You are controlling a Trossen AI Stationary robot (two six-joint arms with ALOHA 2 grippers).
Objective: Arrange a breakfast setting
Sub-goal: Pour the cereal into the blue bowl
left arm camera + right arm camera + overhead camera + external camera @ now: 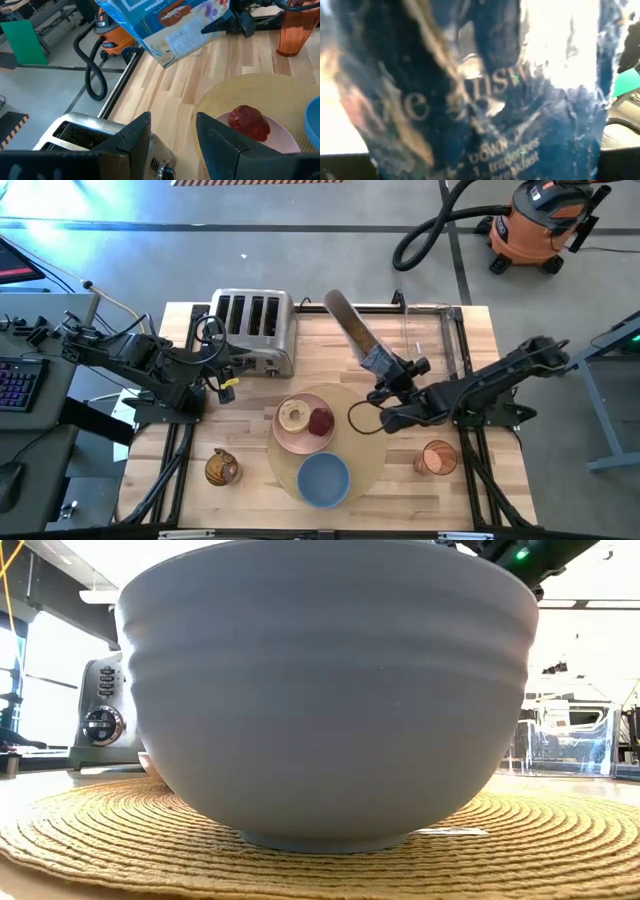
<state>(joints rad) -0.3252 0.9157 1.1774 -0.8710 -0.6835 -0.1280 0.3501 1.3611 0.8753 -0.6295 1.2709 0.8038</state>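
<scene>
Placemat [368, 470] is seen from above near the table's front, carrying the plate [300, 435] with bagel [294, 416] and fruit [321, 421], and the bowl [323, 479]. The right gripper [385, 373] pinches a blue cereal bag [358, 333] (tilted) behind the mat. In the low view the bowl fills the frame. In the left wrist view the left gripper [172, 137] is spread, empty, beside the toaster [75, 131].

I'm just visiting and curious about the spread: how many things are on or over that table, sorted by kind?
Dishes: 3 (pink plate, blue bowl, orange cup)
Food: 3 (bagel, red fruit, blue cereal bag)
Appliances: 1 (toaster)
Mats: 1 (round placemat)
Other: 2 (clear container, small brown object)
Total: 10
</scene>
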